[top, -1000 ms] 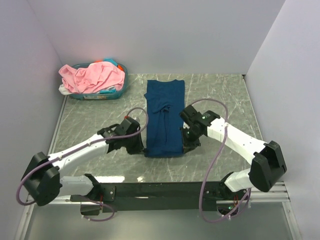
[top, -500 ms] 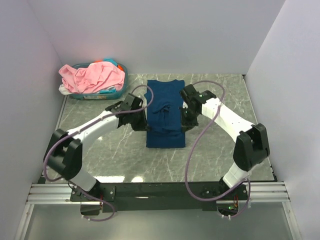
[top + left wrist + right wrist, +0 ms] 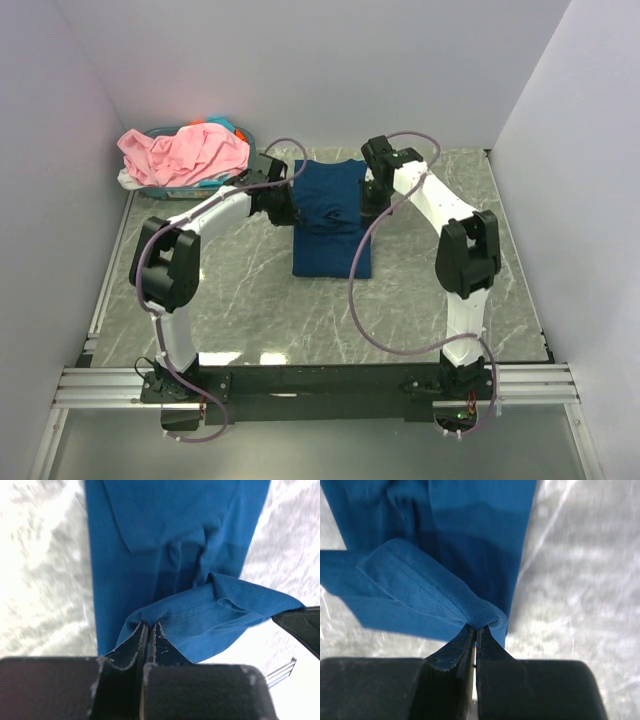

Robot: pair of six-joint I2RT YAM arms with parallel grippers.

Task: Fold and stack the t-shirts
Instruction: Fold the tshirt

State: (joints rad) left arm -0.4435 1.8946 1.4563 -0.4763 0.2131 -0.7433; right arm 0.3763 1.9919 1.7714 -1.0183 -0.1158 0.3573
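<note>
Midway across the grey marble table, a dark blue t-shirt lies in a long strip between two robot arms, its near hem raised and doubled over toward the far end. The left gripper is clamped tight on the hem's left corner, while the right gripper pinches the right corner. At far left, a pink t-shirt is heaped over a teal basket.

The t-shirt lies on the table, toward its far side, between my left gripper at its left edge and my right gripper at its right. The basket sits in the far left corner, more t-shirts heaped in it.
</note>
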